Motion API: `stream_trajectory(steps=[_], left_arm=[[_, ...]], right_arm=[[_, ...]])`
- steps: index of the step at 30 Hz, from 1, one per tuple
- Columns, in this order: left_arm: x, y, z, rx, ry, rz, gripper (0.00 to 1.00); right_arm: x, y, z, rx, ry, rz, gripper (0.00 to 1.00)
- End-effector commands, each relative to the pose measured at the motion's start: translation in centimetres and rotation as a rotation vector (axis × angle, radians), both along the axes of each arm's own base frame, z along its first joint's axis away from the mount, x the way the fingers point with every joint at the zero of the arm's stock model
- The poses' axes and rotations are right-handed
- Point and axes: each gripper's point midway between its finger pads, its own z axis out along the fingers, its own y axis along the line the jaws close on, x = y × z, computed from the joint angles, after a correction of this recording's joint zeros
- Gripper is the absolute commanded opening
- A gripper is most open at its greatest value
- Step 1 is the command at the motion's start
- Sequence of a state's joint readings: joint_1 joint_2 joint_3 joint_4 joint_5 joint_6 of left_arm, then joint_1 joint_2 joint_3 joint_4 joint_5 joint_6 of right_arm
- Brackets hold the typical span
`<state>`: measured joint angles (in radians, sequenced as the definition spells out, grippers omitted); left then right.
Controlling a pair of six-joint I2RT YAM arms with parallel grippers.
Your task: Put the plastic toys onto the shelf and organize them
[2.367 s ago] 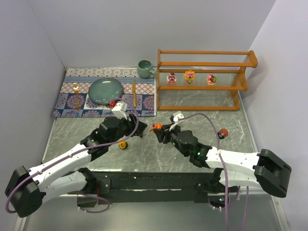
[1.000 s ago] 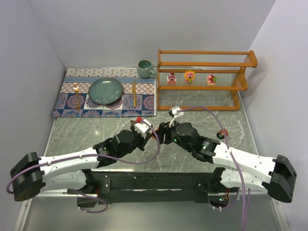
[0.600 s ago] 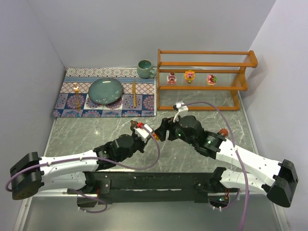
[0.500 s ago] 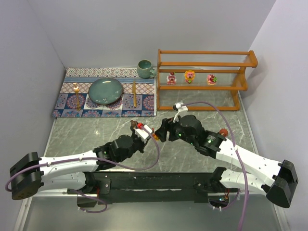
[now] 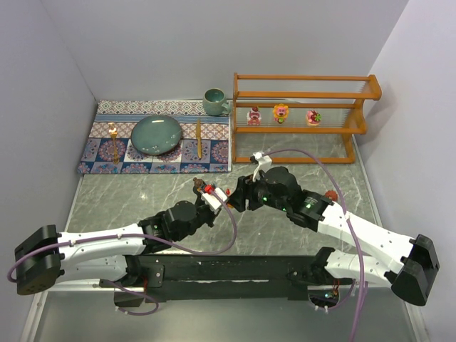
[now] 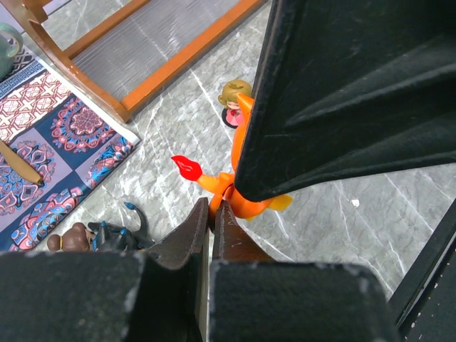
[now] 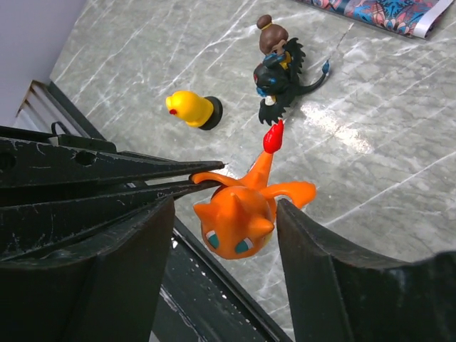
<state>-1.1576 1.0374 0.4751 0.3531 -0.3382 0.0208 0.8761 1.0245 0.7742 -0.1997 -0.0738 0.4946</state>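
Pinched orange creature (image 7: 239, 214) over the table (image 5: 121, 196), well short of the shelf (image 5: 306, 77).
Top: left gripper (image 5: 226, 196) and right gripper (image 5: 239, 194) meet tip to tip. Left wrist: left gripper clamped tight on its limb. Right wrist: right gripper spread either side of it, contact unclear.

Colour and pattern record, tabletop items.
Noted: orange spiky plastic creature (image 7: 239, 214), red tail tip, teal eyes; yellow round-headed plastic figure (image 7: 191, 109), black base; black spiky plastic creature (image 7: 281, 85); grey white-veined marble table (image 7: 399, 121); blue-red medallion-patterned mat (image 5: 96, 153); orange-brown wooden shelf (image 5: 306, 130).
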Motion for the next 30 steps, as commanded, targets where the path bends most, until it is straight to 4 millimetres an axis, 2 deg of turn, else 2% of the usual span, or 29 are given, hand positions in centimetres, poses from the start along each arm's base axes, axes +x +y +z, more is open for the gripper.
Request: stream_trajectory(steps=[1, 5, 6, 8, 9, 11, 12, 13, 14, 16, 17, 19, 20, 21, 22, 23, 24, 26, 28, 29, 30], left_arm=[[-0.1, -0.6, 1.9, -0.06, -0.049, -0.014, 0.01], [-0.1, -0.5, 1.7, -0.052, -0.049, -0.012, 0.01], [0.1, -0.4, 1.7, -0.049, -0.051, -0.003, 0.01], [0.2, -0.2, 1.5, -0.054, -0.045, 0.014, 0.03], [0.3, -0.1, 1.6, -0.059, -0.042, 0.023, 0.09], [0.6, 0.1, 1.8, -0.078, -0.033, 0.052, 0.18], [0.7, 0.3, 1.9, -0.082, -0.034, 0.064, 0.29], [0.9, 0.5, 2.1, -0.087, -0.039, 0.081, 0.35], [0.9, 0.6, 2.3, -0.124, -0.01, 0.1, 0.5], [1.0, 0.8, 3.0, -0.15, 0.001, 0.123, 0.63], [1.1, 1.1, 3.0, -0.16, 0.019, 0.143, 0.74], [1.4, 1.7, 4.3, -0.207, 0.042, 0.193, 0.76], [1.4, 2.3, 3.7, -0.175, 0.069, 0.224, 0.78], [1.8, 2.7, 5.7, -0.216, 0.075, 0.263, 0.8], [1.9, 3.1, 6.2, -0.243, 0.103, 0.303, 0.83], [2.3, 4.2, 6.6, -0.239, 0.106, 0.366, 0.9], [2.4, 4.9, 7.7, -0.232, 0.12, 0.4, 0.93], [2.9, 6.7, 8.2, -0.224, 0.153, 0.486, 0.99], [3.3, 8.5, 9.4, -0.21, 0.186, 0.543, 0.99], [3.4, 9.0, 9.8, -0.208, 0.193, 0.549, 0.99], [3.2, 9.0, 11.1, -0.229, 0.209, 0.515, 0.97]], right_arm=[[0.7, 0.5, 2.2, 0.025, -0.04, 0.009, 0.61], [0.8, 0.4, 2.1, 0.017, -0.041, 0.0, 0.45], [0.8, 0.3, 2.0, 0.015, -0.044, -0.003, 0.33], [1.1, 0.0, 2.0, 0.01, -0.055, -0.02, 0.22], [1.2, -0.1, 2.0, 0.005, -0.061, -0.026, 0.13], [1.7, -0.6, 1.9, -0.01, -0.082, -0.056, 0.03], [2.0, -0.9, 1.8, -0.023, -0.097, -0.069, 0.0], [2.4, -1.2, 1.8, -0.036, -0.112, -0.085, 0.0], [2.9, -1.6, 1.7, -0.049, -0.134, -0.113, 0.0], [3.8, -2.2, 1.6, -0.075, -0.173, -0.143, 0.0], [4.5, -2.6, 1.5, -0.096, -0.204, -0.16, 0.0], [5.7, -3.2, 1.1, -0.129, -0.234, -0.189, 0.0], [6.5, -3.3, 1.5, -0.136, -0.277, -0.2, 0.0], [7.2, -3.5, 1.3, -0.145, -0.287, -0.211, 0.0], [8.4, -4.1, 0.9, -0.166, -0.283, -0.237, 0.0], [9.3, -4.3, 1.0, -0.177, -0.301, -0.247, 0.0], [10.0, -4.6, 0.8, -0.185, -0.308, -0.258, 0.0], [12.4, -5.3, 0.5, -0.202, -0.323, -0.297, 0.0], [14.5, -5.3, 0.1, -0.222, -0.326, -0.318, 0.0], [15.6, -5.9, -0.1, -0.239, -0.332, -0.335, 0.0], [16.3, -6.0, -0.3, -0.247, -0.334, -0.344, 0.0]])
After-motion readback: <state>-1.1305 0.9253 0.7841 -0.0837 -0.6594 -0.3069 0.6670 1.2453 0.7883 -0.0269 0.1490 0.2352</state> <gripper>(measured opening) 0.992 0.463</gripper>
